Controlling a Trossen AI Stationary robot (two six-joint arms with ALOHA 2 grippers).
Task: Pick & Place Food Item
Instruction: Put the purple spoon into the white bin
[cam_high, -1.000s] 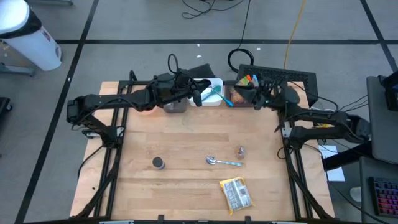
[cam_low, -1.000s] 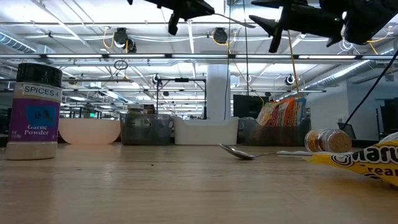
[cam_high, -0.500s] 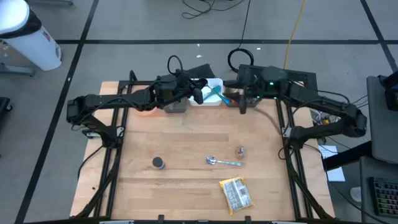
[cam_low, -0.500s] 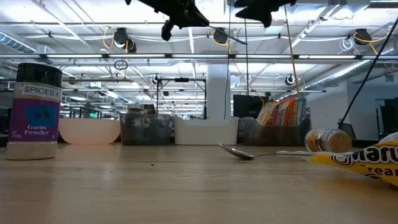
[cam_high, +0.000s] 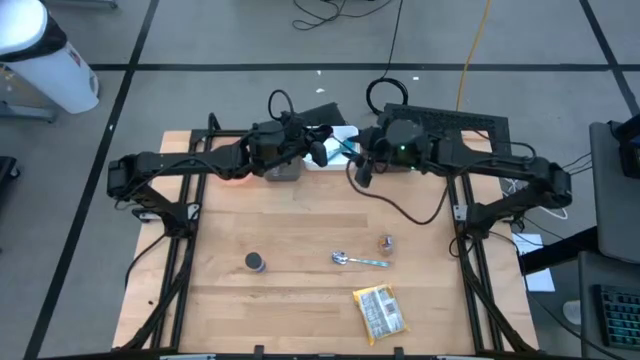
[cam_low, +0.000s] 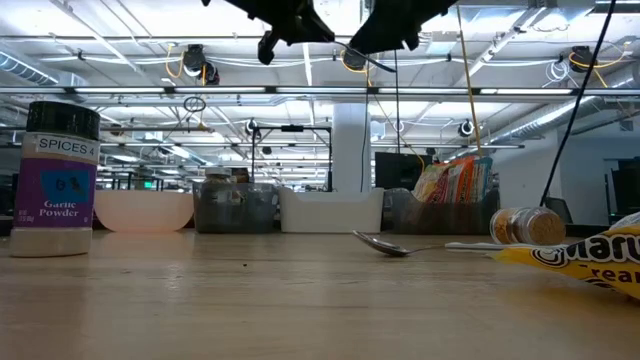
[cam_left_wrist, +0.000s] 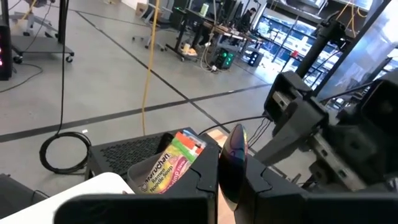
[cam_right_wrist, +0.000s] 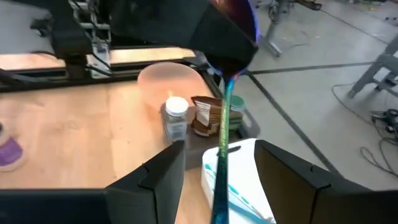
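Note:
My left gripper (cam_high: 322, 152) is high over the bins at the table's far edge, shut on an iridescent teal spoon (cam_right_wrist: 222, 124). The spoon's bowl (cam_left_wrist: 235, 163) shows between its fingers. Its handle (cam_high: 346, 150) runs toward my right gripper (cam_high: 360, 172). My right gripper is open, with one finger (cam_right_wrist: 163, 177) on each side of the handle, apart from it. Both grippers show at the top of the low view, left (cam_low: 285, 25) and right (cam_low: 390, 25). A yellow noodle pack (cam_high: 380, 311) lies flat near the table's near edge. My left gripper pinches the spoon at its bowl end (cam_left_wrist: 234, 186) between its two fingers, coming about level from the table's left. The spoon is lifted clear of the bins. Its handle (cam_right_wrist: 221, 143) sticks out past the fingertips toward the table's right.
Along the far edge stand a pink bowl (cam_high: 234, 174), a grey bin (cam_high: 284, 171) with jars, a white bin (cam_high: 345, 135) and a bin with snack packs (cam_low: 455, 190). On the table are a garlic powder jar (cam_high: 255, 262), a second spoon (cam_high: 358, 261) and a small spice jar (cam_high: 386, 243).
My right gripper has turned and moved a little to the left from over the snack-pack bin, up to my left gripper, and now has its open fingers around the held spoon's handle. The spoon has stayed where it was.

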